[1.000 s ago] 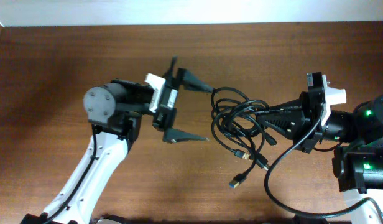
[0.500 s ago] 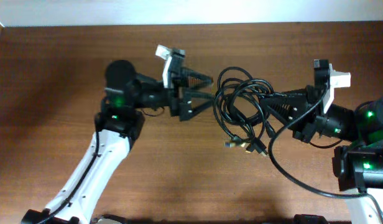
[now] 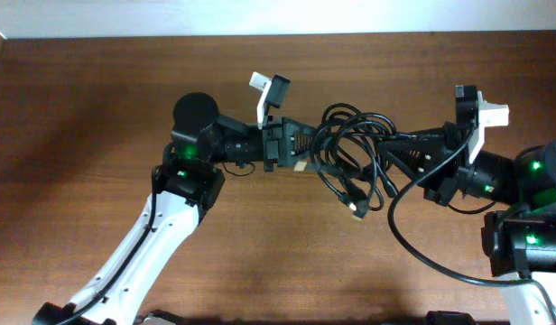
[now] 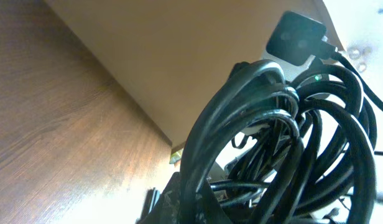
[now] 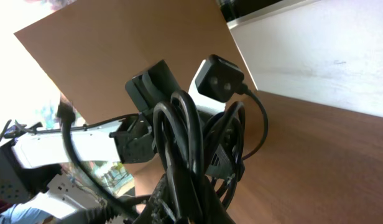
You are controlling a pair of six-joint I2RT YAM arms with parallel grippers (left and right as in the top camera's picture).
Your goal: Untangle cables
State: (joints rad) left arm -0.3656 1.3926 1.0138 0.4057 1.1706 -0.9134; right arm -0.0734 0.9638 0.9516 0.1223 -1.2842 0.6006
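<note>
The cables (image 3: 348, 135) are a tangle of thin black loops held above the table between the two arms. Gold-tipped plugs (image 3: 354, 204) dangle below the tangle. My left gripper (image 3: 307, 155) is shut on the bundle's left loops. My right gripper (image 3: 393, 147) is shut on its right side. In the left wrist view the cable loops (image 4: 260, 124) fill the right half of the frame, and a strand runs down between my left gripper's (image 4: 201, 205) jaws. In the right wrist view the cables (image 5: 185, 137) rise out of my right gripper (image 5: 198, 208), hiding most of its fingers.
The brown wooden table (image 3: 79, 108) lies under both arms, with a white wall edge (image 3: 260, 18) along the back. A thicker black arm wire (image 3: 413, 253) loops from the right arm over the table's front right.
My left gripper has swung right, turned and closed on the left loops of the bundle. The plugs have shifted slightly. The right gripper has kept its grip.
</note>
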